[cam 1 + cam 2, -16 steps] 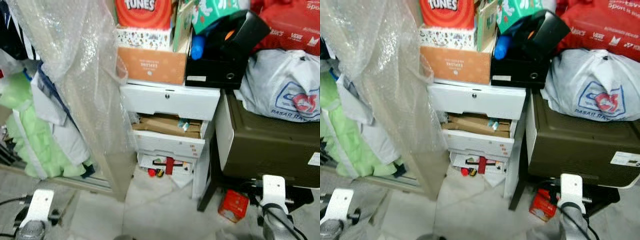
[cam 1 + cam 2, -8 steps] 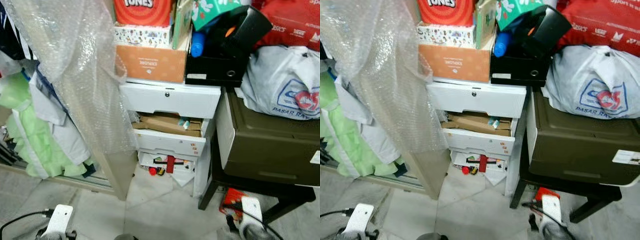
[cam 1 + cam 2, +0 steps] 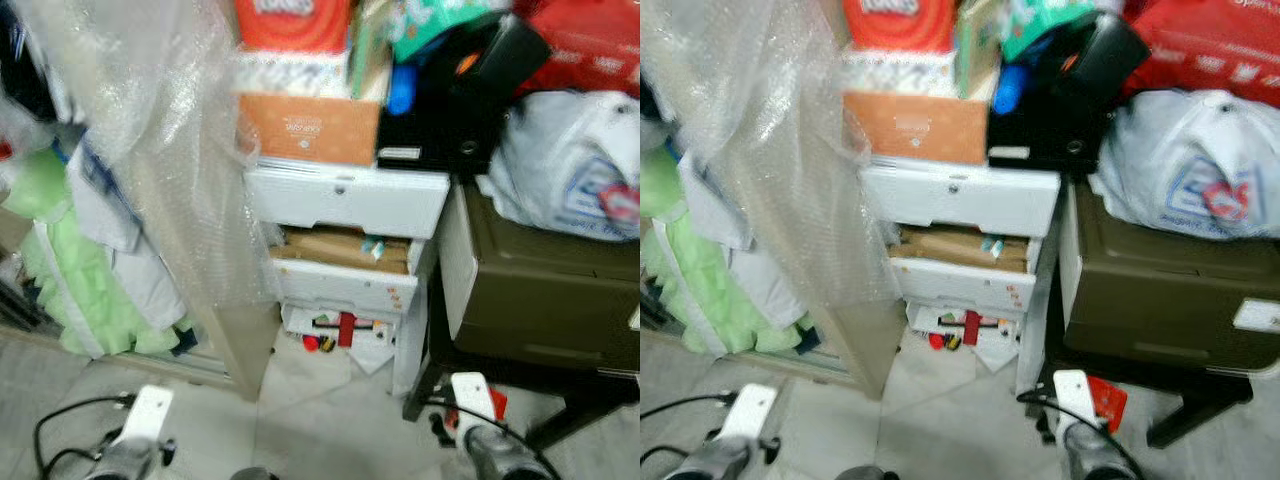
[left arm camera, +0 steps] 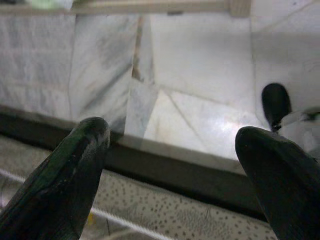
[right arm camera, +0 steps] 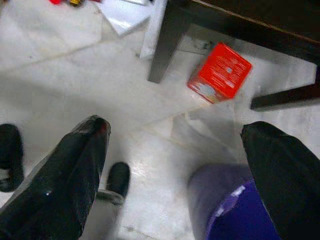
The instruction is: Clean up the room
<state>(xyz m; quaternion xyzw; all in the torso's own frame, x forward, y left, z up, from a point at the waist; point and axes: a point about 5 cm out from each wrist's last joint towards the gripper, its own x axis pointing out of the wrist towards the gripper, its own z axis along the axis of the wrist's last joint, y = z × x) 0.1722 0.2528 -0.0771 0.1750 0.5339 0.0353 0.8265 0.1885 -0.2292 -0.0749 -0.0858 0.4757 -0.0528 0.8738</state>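
Red box [image 5: 219, 72] on the floor by the dark table leg [image 5: 165, 42], beyond your wide-open right gripper [image 5: 175, 150]: probably light, stiff cardboard; pinch across its flat sides.

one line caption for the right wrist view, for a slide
Right claw open above the pale marble floor, a small red box lying beside a dark table leg.
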